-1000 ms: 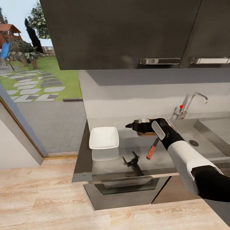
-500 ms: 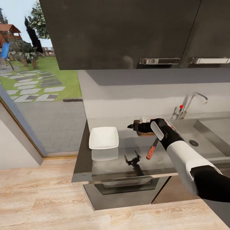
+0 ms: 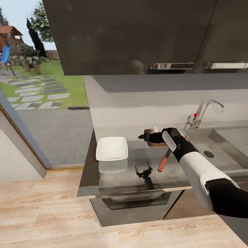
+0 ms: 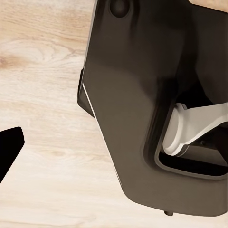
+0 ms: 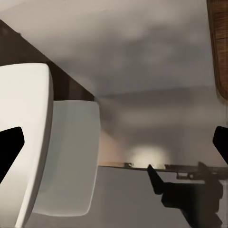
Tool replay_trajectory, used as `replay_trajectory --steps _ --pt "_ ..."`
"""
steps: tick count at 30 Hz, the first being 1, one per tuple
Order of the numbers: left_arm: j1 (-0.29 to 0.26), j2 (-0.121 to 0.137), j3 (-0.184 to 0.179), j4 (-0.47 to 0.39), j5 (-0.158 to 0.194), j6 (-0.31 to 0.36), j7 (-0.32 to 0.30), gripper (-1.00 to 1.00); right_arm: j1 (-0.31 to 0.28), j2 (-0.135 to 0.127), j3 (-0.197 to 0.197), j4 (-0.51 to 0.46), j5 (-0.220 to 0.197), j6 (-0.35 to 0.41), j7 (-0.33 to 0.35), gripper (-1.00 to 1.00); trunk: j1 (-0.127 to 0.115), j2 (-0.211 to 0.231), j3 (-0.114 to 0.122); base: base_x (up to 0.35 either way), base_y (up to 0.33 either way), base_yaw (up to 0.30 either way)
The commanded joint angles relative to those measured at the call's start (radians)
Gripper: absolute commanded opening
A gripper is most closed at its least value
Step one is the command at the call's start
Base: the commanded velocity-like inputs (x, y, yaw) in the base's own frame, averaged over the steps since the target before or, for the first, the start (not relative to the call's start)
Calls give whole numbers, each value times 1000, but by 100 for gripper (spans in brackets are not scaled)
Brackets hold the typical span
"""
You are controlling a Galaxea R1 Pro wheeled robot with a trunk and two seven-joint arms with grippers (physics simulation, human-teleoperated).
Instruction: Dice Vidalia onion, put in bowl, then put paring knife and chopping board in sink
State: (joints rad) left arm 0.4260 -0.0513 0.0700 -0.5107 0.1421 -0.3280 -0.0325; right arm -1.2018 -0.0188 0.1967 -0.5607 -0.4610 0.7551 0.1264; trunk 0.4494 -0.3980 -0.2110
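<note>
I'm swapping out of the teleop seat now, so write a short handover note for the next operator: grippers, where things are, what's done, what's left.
Right gripper: held over the near-left edge of the chopping board, fingers apart and empty in its wrist view.
Left gripper: state cannot be told; its camera faces the wood floor.
Knife: lying on the countertop in front of the board.
Bowl: left of the board, looks empty.
Pale pieces sit on the board.
Sink: on the right.
Left: onion into the bowl, then knife and board into the sink.
</note>
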Motion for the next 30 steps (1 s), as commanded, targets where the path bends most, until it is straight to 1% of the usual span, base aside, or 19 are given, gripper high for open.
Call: replay_trajectory --steps 1,12,25,30 --pt "0 -1 3 -2 5 0 -4 100 -1 -1 4 0 7 3 4 100 1 -2 -2 -41 0 0" --pt "0 -1 4 -2 5 0 -4 100 -1 0 4 2 5 3 -4 100 1 -2 -2 -81 0 0" --pt "0 -1 4 -2 5 0 -4 100 -1 2 4 5 5 3 -5 100 1 -2 -2 -6 -4 0" --pt "0 -1 4 -2 5 0 -4 100 -1 2 4 5 5 3 -25 100 1 -2 -2 0 -83 0"
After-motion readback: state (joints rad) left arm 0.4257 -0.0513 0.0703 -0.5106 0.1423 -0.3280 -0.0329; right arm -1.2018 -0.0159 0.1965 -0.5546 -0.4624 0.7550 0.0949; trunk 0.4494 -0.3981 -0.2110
